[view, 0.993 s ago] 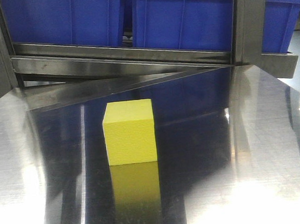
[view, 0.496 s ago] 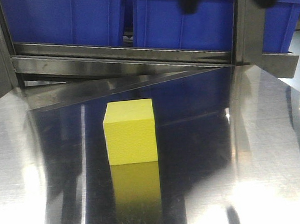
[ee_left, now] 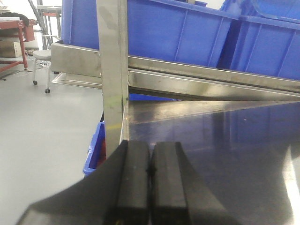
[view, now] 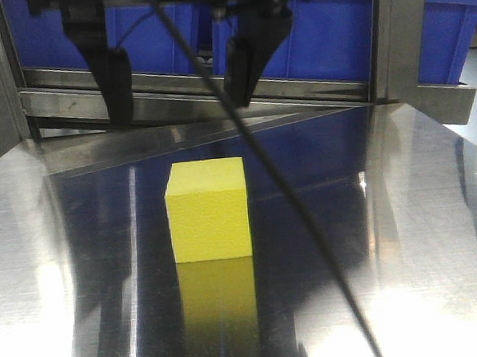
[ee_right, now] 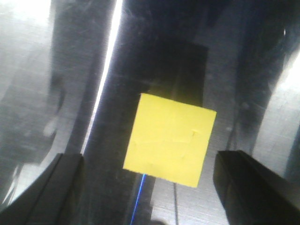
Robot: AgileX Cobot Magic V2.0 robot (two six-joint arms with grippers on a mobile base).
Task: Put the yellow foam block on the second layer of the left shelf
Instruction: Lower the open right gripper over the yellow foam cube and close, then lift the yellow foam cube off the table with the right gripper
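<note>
Above yellow foam block, R claw spread wide, empty; L claw clenched.

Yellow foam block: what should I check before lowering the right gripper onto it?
1. Right gripper open: ok, jaws spread wider than the yellow foam block.
2. Block between the fingers: ok in the right wrist view.
3. Block centred and square: not ok, it sits nearer one finger and looks slightly turned.
4. Block flat on the steel table: ok.
5. Cable clear of the block: cannot tell; it crosses just beside it in the front view.
6. Left gripper shut, block not in its view: ok.
</note>
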